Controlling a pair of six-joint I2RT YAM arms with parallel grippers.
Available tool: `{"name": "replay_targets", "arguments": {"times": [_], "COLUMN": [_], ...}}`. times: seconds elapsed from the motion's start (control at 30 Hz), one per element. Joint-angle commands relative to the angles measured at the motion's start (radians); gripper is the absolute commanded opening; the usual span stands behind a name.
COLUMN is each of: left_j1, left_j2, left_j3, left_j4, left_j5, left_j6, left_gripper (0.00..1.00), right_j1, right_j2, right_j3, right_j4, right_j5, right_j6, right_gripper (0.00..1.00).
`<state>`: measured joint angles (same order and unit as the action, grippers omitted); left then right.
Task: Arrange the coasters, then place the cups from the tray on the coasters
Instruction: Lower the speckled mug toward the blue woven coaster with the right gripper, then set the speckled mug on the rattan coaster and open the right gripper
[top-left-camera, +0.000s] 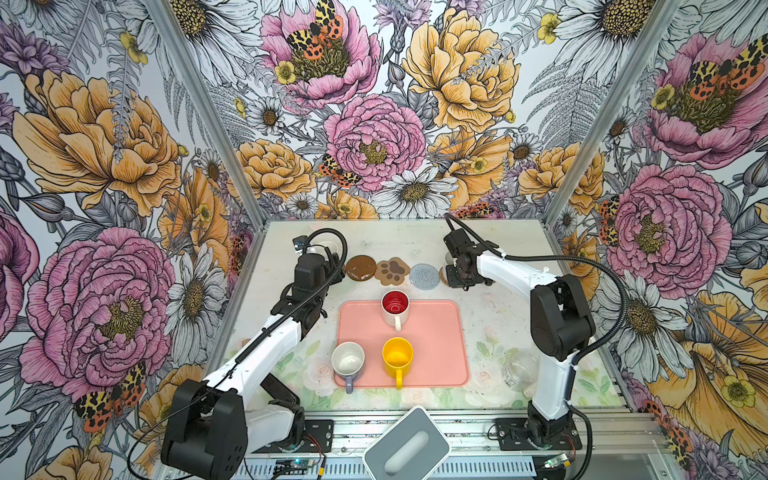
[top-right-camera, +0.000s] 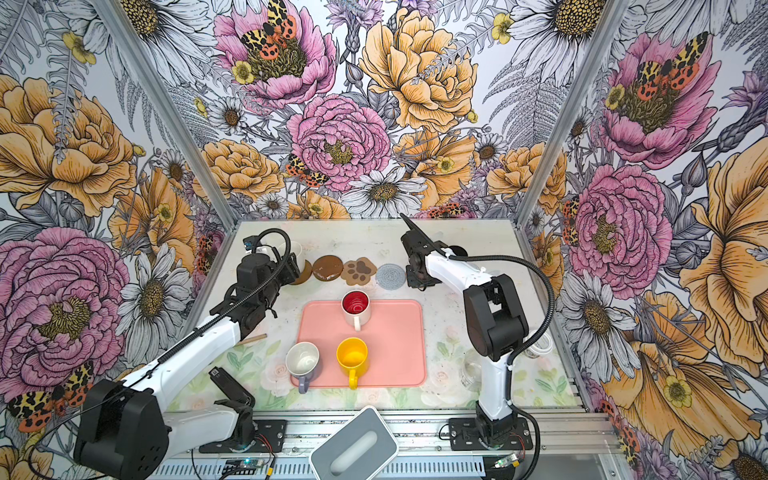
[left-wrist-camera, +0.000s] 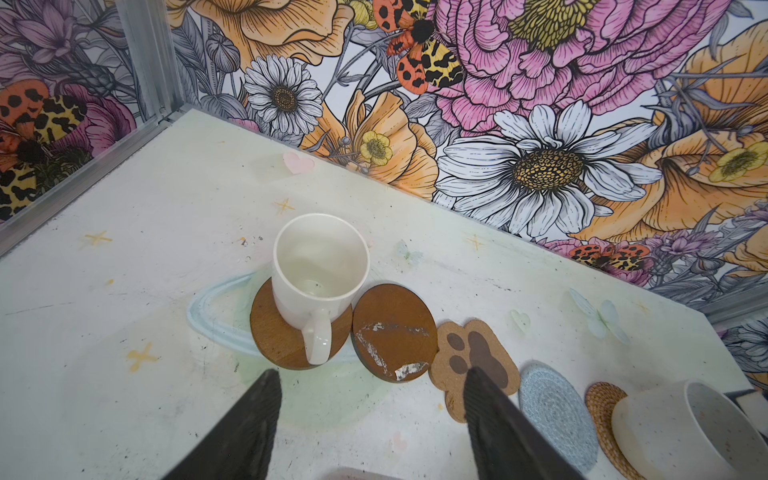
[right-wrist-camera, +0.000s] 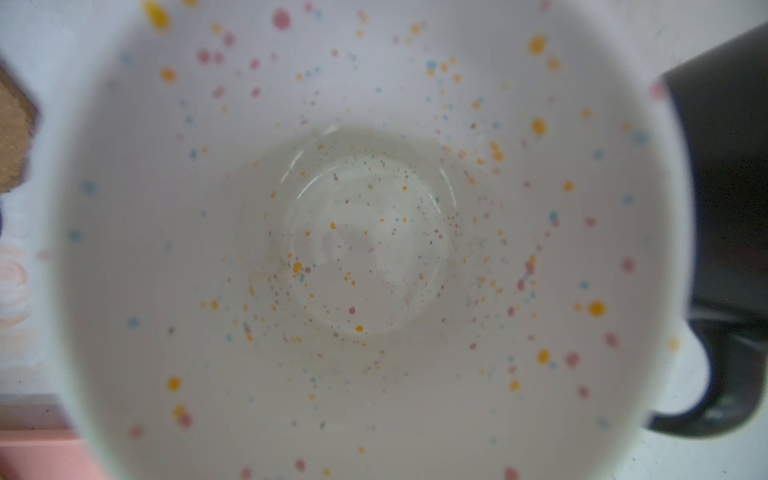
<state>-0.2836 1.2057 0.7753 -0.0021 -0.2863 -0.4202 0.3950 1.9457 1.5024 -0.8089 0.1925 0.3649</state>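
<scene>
On the pink tray (top-left-camera: 436, 332) stand three cups: white with red inside (top-left-camera: 395, 305), lavender (top-left-camera: 348, 361) and yellow (top-left-camera: 397, 356). Behind it lies a row of coasters: brown disc (top-left-camera: 361, 267), paw print (top-left-camera: 392, 271), grey-blue round (top-left-camera: 424, 276). A plain white cup (left-wrist-camera: 320, 266) stands on another brown disc (left-wrist-camera: 274, 332). My left gripper (left-wrist-camera: 370, 371) hangs open just short of its handle. The speckled cup (left-wrist-camera: 685, 428) rests on the tan woven coaster (left-wrist-camera: 600, 411). My right gripper (top-left-camera: 459, 274) is down on it, fingers hidden by its wall. A black cup (right-wrist-camera: 731, 208) stands beside it.
A clear glass jar (top-left-camera: 519, 370) stands right of the tray by the right arm's base. A grey box (top-left-camera: 407, 446) sits at the front edge. A thin wooden stick (top-right-camera: 253, 339) lies under the left arm. Flowered walls close in the back and both sides.
</scene>
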Motion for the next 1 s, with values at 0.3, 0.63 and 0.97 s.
{"name": "replay_targets", "arguments": {"times": [0.3,0.63,0.97], "left_j1": [0.012,0.014,0.013], "left_j2": [-0.019,-0.018,-0.021], "left_j3": [-0.009,-0.009,-0.01], "left_j4": [0.005,0.005,0.004], "left_j5": [0.006,0.005,0.005], "left_j6": [-0.002,-0.002,-0.003], "left_gripper": [0.71,0.71,0.71], "right_j1": [-0.007,-0.013,-0.018], "right_j2": [0.012,0.016,0.012], "right_j3": [0.054,0.049,0.032], "right_j4": [0.081,0.094,0.1], "right_j5": [0.054,0.055,0.058], "right_j6": [0.003,0.008,0.01], "right_gripper": [0.0,0.0,0.0]}}
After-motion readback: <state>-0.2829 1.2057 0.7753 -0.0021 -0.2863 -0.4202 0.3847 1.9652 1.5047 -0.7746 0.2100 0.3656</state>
